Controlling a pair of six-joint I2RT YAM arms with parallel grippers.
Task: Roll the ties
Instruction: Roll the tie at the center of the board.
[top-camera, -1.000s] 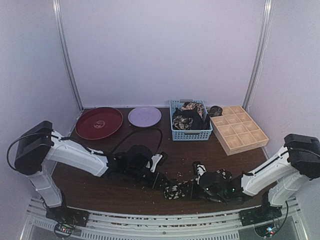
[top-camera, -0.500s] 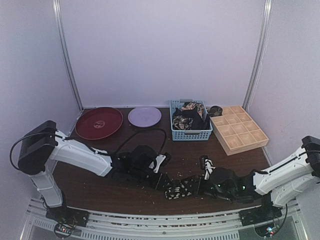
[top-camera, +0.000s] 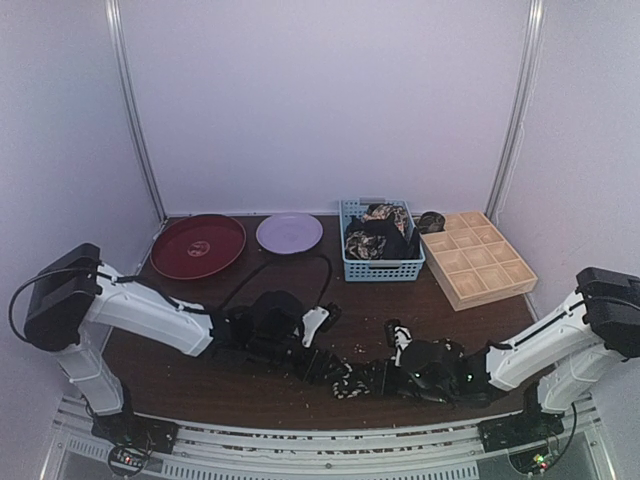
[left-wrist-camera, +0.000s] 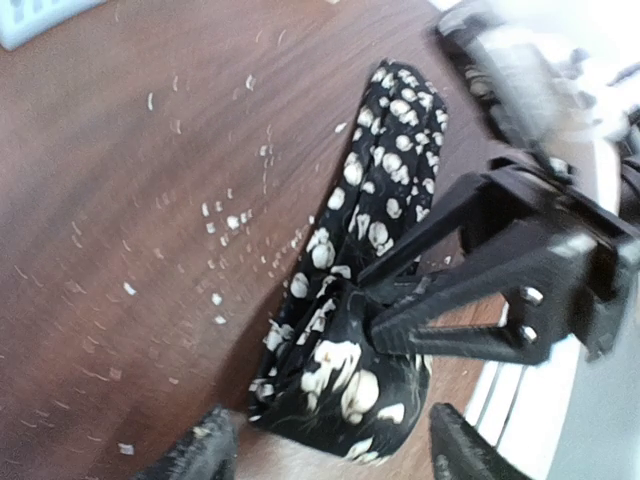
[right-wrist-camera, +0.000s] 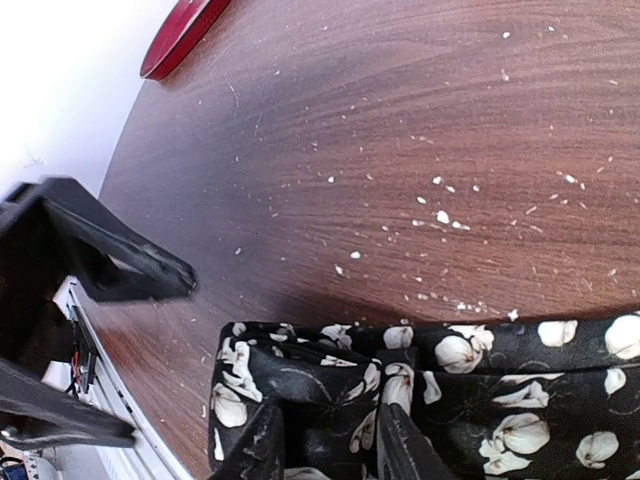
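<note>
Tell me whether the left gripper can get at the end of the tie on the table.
Probably yes: the left gripper is open, with the folded end of the tie between its fingertips. The right gripper pinches the strip farther along, leaving that end free.

White arms (top-camera: 150, 310), black left gripper (left-wrist-camera: 330, 452), apparently a black cable (top-camera: 280, 261).

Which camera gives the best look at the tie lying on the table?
The left wrist view: the tie runs through the middle of the frame, with its print and most of its length clear. Right wrist shows only one stretch along the bottom edge; top external shows it small and dark.
</note>
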